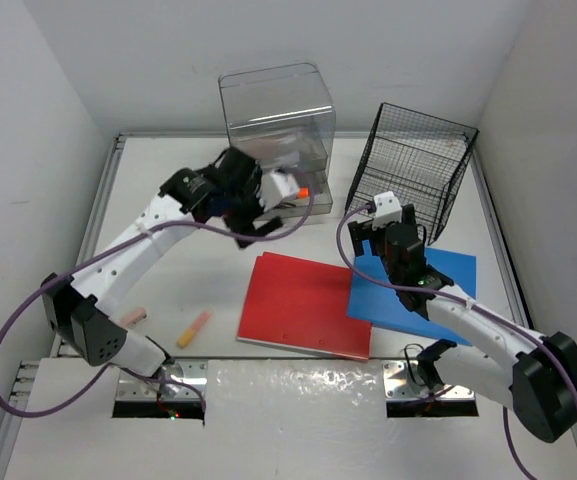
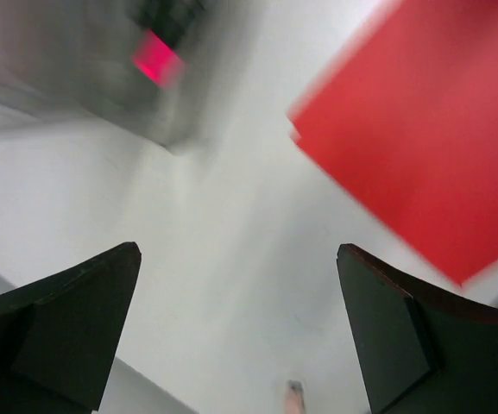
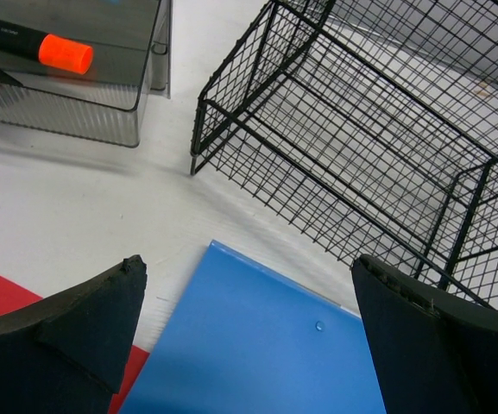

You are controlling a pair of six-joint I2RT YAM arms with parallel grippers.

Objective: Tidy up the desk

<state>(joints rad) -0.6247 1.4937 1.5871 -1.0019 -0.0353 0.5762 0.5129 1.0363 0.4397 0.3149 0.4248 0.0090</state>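
The left wrist view is blurred throughout: the red folder point(image 2: 421, 129) is cut off by the top and right edges, and the clear box point(image 2: 67, 78) is cropped by the top edge, a pinkish-red patch point(image 2: 156, 57) in it being unreadable. A small pale unidentifiable object point(image 2: 294, 398) is clipped by the bottom edge. In the right wrist view the marker point(image 3: 37, 45) is cut off at the left edge, the wire basket point(image 3: 387, 129) by the top and right edges, the blue folder point(image 3: 257, 345) by the bottom edge. From above, part of the blue folder is covered by the right arm point(image 1: 478, 325).
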